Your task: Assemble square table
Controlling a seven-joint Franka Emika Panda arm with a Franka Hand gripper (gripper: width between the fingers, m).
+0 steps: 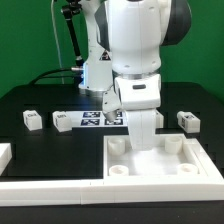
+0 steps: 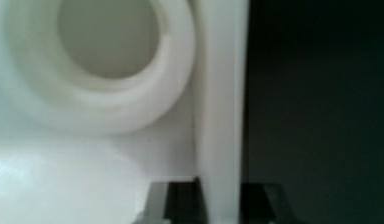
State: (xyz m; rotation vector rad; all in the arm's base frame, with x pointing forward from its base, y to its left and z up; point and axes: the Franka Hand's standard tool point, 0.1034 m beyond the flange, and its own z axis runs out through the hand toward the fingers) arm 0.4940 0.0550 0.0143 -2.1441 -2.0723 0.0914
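Observation:
The square table's white slab point(image 1: 152, 161) lies at the front of the exterior view, rim up, with round corner sockets. My gripper point(image 1: 141, 140) comes straight down onto the slab's far rim. In the wrist view a round socket point(image 2: 104, 40) and the upright rim wall point(image 2: 219, 100) fill the picture. The rim wall runs between my dark fingers point(image 2: 182, 205), and the gripper point(image 2: 219, 203) is shut on it. Small white tagged legs lie on the black table: two on the exterior view's left point(image 1: 33, 120) point(image 1: 62, 121) and one on the right point(image 1: 188, 121).
The marker board point(image 1: 93, 118) lies behind the slab, partly hidden by the arm. White L-shaped border rails point(image 1: 70, 186) run along the table's front and left. The arm's base point(image 1: 97, 70) stands at the back. A green wall is behind.

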